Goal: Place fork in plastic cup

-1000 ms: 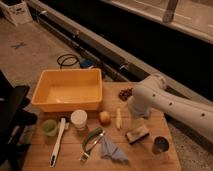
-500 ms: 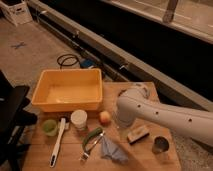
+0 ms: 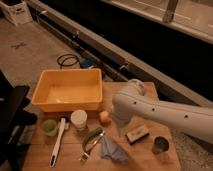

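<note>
We see the white arm point(image 3: 155, 110) coming in from the right over the wooden table point(image 3: 150, 162); its lower end bends down over the middle of the table, and the claw sits under this end, hidden from us by the arm itself. The claw is released and grasps nothing; no thing hangs from it.

The fork point(image 3: 90, 151) lies flat on the table, below and to the left of the claw, nearer to us and apart from it; its tines point toward us, and its handle runs just beside the curved green vegetable point(image 3: 91, 138). Directly left of the claw rests an orange fruit point(image 3: 105, 118); further left stands a white cup point(image 3: 78, 119), then a white-handled brush point(image 3: 57, 142) and a green cup point(image 3: 49, 127); which cup is the plastic one we cannot tell. Behind these, up and left of the claw, sits the yellow tub point(image 3: 41, 96). Below the claw lies a blue-grey cloth point(image 3: 113, 151), near the fork; to the lower right lie a sponge block point(image 3: 136, 134) and a metal cup point(image 3: 160, 146).
</note>
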Action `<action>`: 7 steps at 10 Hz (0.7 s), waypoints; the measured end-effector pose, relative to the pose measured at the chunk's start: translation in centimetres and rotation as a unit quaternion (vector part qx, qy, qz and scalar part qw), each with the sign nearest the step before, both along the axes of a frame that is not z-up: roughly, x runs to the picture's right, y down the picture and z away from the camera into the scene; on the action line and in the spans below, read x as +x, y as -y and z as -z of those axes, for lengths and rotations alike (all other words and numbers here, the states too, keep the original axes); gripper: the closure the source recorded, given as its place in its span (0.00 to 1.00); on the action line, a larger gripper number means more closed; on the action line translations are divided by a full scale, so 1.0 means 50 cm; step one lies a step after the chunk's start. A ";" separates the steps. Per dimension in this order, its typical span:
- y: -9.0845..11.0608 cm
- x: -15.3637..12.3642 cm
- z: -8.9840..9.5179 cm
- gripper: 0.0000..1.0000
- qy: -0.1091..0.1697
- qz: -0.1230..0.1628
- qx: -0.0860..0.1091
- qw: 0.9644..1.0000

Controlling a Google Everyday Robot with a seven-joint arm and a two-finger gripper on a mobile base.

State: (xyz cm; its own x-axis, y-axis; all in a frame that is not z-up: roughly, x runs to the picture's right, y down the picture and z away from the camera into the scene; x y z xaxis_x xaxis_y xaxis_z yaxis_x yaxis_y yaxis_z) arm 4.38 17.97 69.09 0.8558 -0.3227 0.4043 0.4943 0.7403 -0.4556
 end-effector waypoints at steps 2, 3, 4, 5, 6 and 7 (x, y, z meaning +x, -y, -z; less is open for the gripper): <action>-0.016 -0.064 -0.015 0.32 0.032 0.036 0.003 0.999; -0.026 -0.101 -0.020 0.32 0.049 0.053 0.001 0.997; -0.038 -0.131 -0.026 0.32 0.061 0.067 -0.004 0.996; -0.053 -0.167 -0.033 0.32 0.073 0.087 -0.014 0.993; -0.067 -0.187 -0.036 0.32 0.082 0.098 -0.021 0.992; -0.088 -0.199 -0.041 0.32 0.090 0.111 -0.032 0.989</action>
